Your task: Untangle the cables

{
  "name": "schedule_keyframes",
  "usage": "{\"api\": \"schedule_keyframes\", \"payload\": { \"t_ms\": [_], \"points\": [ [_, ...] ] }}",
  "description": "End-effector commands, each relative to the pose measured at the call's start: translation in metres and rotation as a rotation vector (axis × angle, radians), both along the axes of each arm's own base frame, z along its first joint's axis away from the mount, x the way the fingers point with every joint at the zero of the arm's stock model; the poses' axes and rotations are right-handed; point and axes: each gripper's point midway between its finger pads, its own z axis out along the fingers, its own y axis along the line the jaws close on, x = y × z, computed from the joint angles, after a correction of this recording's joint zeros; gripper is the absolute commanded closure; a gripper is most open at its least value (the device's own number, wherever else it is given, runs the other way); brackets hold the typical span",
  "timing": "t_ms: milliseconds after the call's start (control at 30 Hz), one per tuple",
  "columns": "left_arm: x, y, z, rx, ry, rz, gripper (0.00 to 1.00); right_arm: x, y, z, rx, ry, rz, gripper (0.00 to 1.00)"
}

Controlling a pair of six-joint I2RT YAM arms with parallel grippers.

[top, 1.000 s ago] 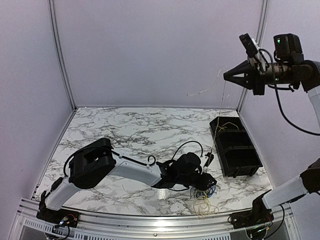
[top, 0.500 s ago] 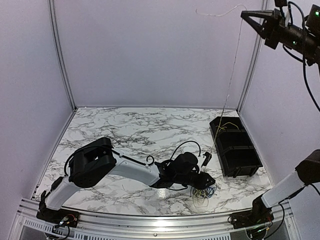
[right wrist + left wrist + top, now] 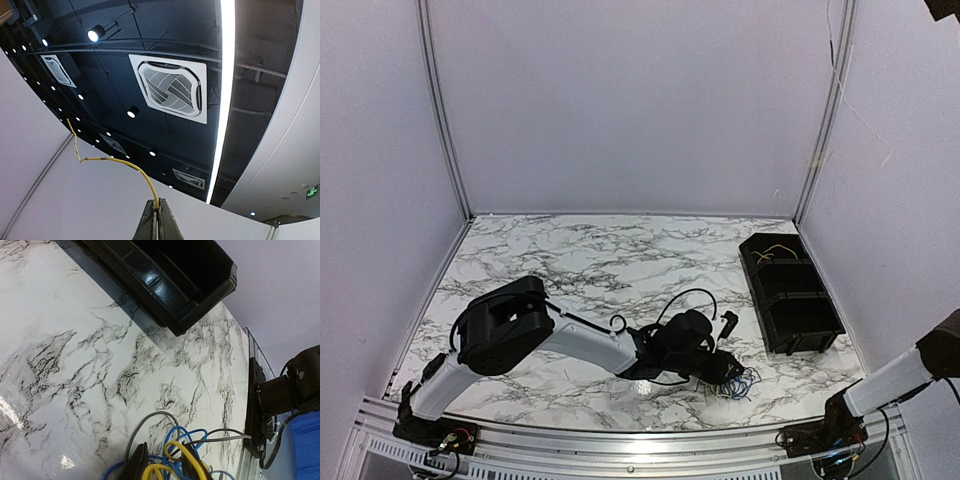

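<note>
The cables lie as a small tangle of blue, yellow and grey wires near the table's front right. My left gripper rests on the table at the tangle. In the left wrist view its fingertips stand close together, with yellow and blue loops caught between them. My right gripper is raised high, pointing at the ceiling, and is shut on one thin yellow wire. The top view shows only that wire, hanging at the upper right.
A black divided bin stands at the right of the marble table, with a yellow wire in its far compartment. The bin also shows ahead of my left gripper. The right arm's base is at the front right corner.
My right gripper has risen out of the top view, pulling the yellow wire up with it. The tangle at the left gripper has lost some of its yellow loops and is smaller.
</note>
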Motion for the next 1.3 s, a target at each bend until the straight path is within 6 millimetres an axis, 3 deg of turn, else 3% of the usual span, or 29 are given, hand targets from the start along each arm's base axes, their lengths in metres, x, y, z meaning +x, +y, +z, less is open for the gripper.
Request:
{"api": "schedule_keyframes", "payload": {
  "t_ms": [0, 167, 333, 500, 767, 1067, 1267],
  "points": [
    [0.001, 0.017, -0.019, 0.070, 0.026, 0.001, 0.74, -0.003, -0.016, 0.013, 0.045, -0.088, -0.121, 1.00],
    [0.009, 0.033, -0.006, 0.081, -0.015, 0.042, 0.73, 0.034, -0.008, -0.020, -0.015, 0.042, -0.159, 1.00],
    [0.020, 0.052, 0.032, 0.060, -0.083, 0.117, 0.52, 0.073, -0.004, -0.065, -0.067, 0.175, -0.225, 1.00],
    [0.021, 0.062, 0.064, 0.022, -0.106, 0.138, 0.41, 0.120, 0.005, -0.120, -0.134, 0.344, -0.253, 1.00],
    [0.028, 0.082, 0.111, -0.028, -0.182, 0.200, 0.39, 0.171, 0.015, -0.197, -0.205, 0.533, -0.259, 1.00],
    [0.040, 0.126, 0.130, -0.016, -0.230, 0.346, 0.39, 0.230, -0.025, -0.252, -0.196, 0.668, -0.373, 1.00],
    [0.042, 0.150, 0.131, -0.004, -0.229, 0.410, 0.39, 0.255, -0.080, -0.278, -0.154, 0.733, -0.499, 1.00]
  ]
}}
